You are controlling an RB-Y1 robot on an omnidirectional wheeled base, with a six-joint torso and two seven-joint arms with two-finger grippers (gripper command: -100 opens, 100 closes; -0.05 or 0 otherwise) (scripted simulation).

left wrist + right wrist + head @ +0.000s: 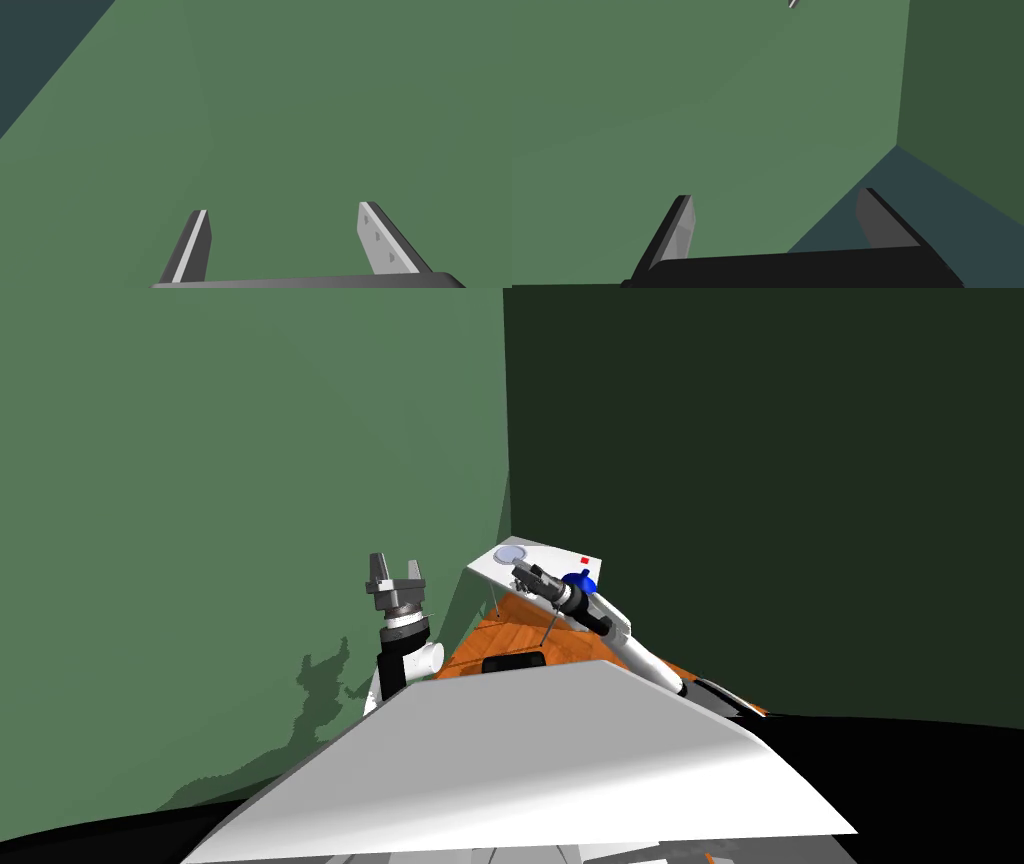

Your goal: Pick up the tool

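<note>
A small white table (548, 554) stands in the corner between two green walls. On it lie a round grey dish (511, 554), a tiny red piece (585, 559) and a blue rounded thing (579, 583), partly hidden behind my right forearm. My right gripper (522, 572) hangs over the table's near left part, open with nothing between its fingers (774, 194); its wrist view looks at the wall corner. Which item is the tool I cannot tell. My left gripper (392, 569) is raised beside the left wall, open and empty (283, 208).
Orange wooden floor (497, 638) shows under and in front of the table, with thin table legs (548, 628). A black block (514, 662) sits near my chest. The green walls close in at left and behind the table.
</note>
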